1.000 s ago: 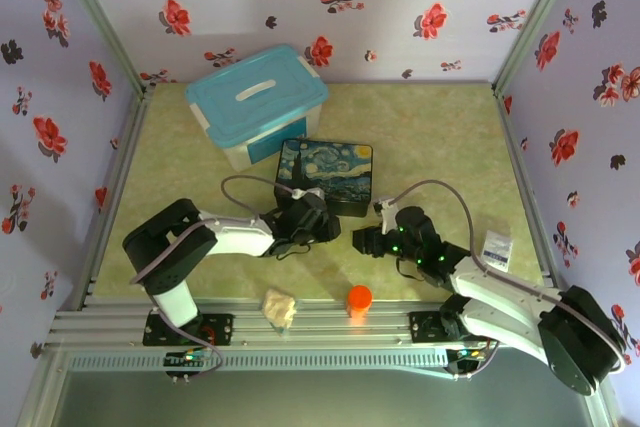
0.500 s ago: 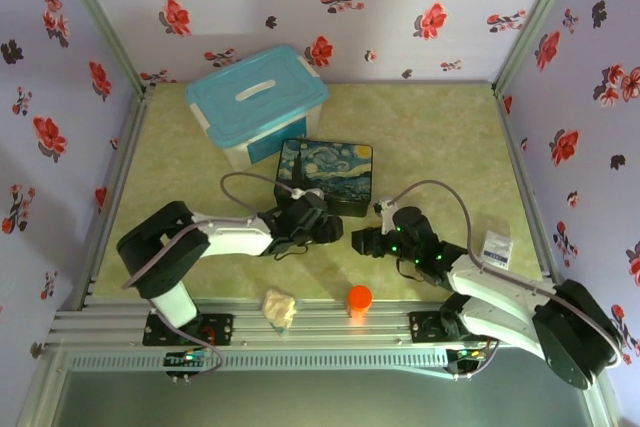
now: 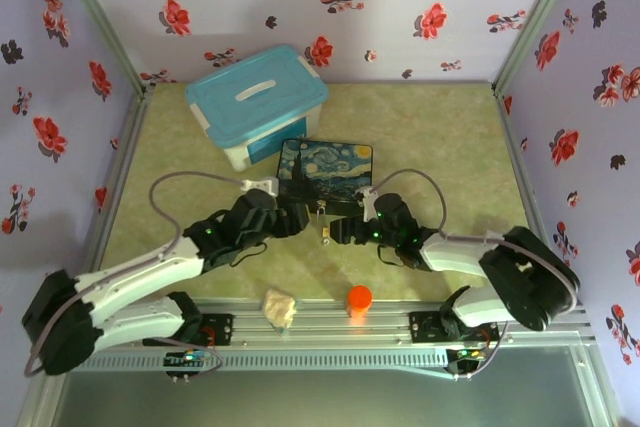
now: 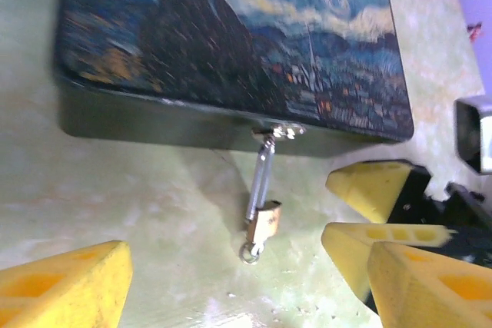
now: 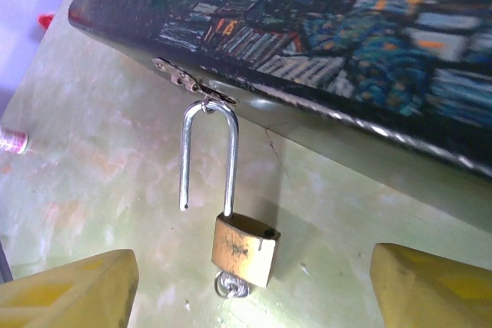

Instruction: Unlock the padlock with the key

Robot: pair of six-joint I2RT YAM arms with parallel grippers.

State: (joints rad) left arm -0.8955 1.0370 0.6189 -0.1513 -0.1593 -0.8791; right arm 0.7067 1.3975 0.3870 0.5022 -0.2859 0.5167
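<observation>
Scanning the table (image 3: 430, 147): pale green, mottled.
Walls (image 3: 400, 7): lilac with red flowers.
Padlock (image 5: 244, 250): shackle open, hooked on the tin's (image 3: 325, 172) six o'clock latch (image 5: 192, 86).
Left claw (image 3: 300, 215): spread.
Right claw (image 3: 345, 231): spread, empty.

Centre frame: a brass-gold padlock (image 5: 244, 250) with a silver shackle, beside a tin box (image 3: 325, 172) painted in dark blue swirls flecked with yellow and orange. The table (image 3: 430, 137) is pale green and marbled. Upper left, a white plastic box (image 3: 257, 97) has a turquoise lid. Bottom centre, an orange cylinder (image 3: 359, 298) and a beige lump (image 3: 280, 307). The lavender walls (image 3: 400, 7) carry red and black flowers. The left claw (image 4: 246, 289) and right claw (image 5: 247, 288) have yellow fingers.
</observation>
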